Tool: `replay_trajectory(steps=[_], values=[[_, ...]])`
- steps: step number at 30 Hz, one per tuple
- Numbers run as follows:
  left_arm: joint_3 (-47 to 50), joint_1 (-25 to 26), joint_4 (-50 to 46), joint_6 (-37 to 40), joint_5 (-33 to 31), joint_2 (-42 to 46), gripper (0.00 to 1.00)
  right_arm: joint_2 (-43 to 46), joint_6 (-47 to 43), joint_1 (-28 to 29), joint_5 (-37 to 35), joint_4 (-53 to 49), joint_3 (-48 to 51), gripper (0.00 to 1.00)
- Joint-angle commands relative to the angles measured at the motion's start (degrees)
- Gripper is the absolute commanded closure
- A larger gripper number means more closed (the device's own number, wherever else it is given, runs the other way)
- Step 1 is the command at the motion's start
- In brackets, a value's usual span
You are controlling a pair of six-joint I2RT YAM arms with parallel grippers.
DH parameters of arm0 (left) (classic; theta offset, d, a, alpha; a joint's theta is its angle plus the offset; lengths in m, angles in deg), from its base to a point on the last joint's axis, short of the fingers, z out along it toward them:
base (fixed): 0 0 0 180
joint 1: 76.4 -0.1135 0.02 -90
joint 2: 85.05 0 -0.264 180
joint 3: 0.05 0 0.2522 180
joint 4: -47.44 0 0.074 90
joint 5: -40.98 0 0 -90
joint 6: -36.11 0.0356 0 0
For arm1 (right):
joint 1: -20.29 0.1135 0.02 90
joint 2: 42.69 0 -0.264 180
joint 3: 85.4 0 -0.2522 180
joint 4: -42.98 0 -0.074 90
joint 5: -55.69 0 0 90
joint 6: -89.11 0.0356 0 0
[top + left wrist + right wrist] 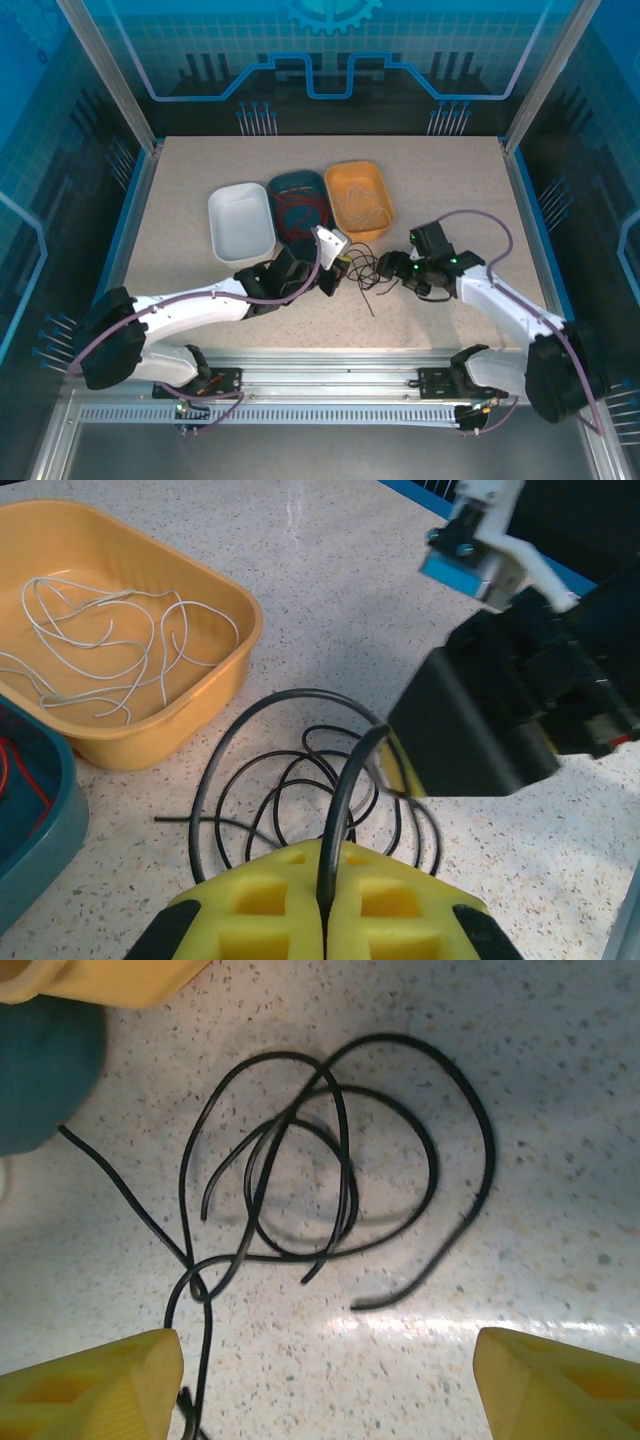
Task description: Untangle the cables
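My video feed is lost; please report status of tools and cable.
Left tool shut on black cable. Right tool open above its coils. Orange tray beside coils.

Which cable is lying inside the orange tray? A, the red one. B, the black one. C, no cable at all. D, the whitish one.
D: the whitish cable lies looped in the orange tray, while the red cable sits in the teal tray and the black cable is on the table.
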Motion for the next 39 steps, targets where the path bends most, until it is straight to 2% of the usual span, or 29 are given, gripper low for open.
replay_trajectory(steps=[1, 7, 12, 19, 26, 39], values=[[1.7, -0.3, 3.4, -1.7, -1.1, 2.4, 1.0, -5.4, -2.7, 1.6, -5.0, -2.3, -5.9, 0.24], [3.3, -0.2, 3.4, -2.3, -2.5, 4.1, 1.0, -15.1, -4.3, 2.7, -6.4, -3.4, -12.0, 0.24], [4.6, -0.4, 3.3, -2.7, -3.9, 5.7, 1.0, -20.3, -4.1, 3.6, -7.1, -3.0, -12.8, 0.25], [7.1, -0.8, 1.1, -5.2, -8.9, 9.5, 1.0, -21.5, -4.5, 4.0, -9.7, -4.6, -12.2, 0.25], [9.9, -4.4, -1.5, -9.0, -11.4, 15.1, 1.0, -22.1, -4.1, 4.2, -11.9, -5.8, -10.0, 0.26], [10.3, -9.6, -9.3, -5.9, -14.4, 25.3, 1.0, -22.1, -4.0, 4.1, -13.1, -6.7, -10.0, 0.28]])
